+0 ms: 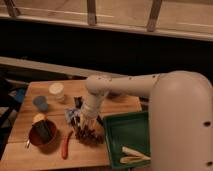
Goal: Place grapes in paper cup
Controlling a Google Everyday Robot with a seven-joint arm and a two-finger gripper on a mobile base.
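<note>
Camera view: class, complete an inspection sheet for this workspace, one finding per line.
Surface: wooden table, partly covered with items.
Job's things: grapes being lifted off the table; paper cup upright, towards the far left, apart from them.
Clutter: blue cup, bowl, chili pepper, green tray.
Grippers: gripper shut, pointing down onto the grapes.
Cables: nothing seen.
Surroundings: dark wall behind the table, railing above.

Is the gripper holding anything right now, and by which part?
The gripper looks shut on the top of the grapes, which are being lifted off the table; firm hold unconfirmed.
</note>
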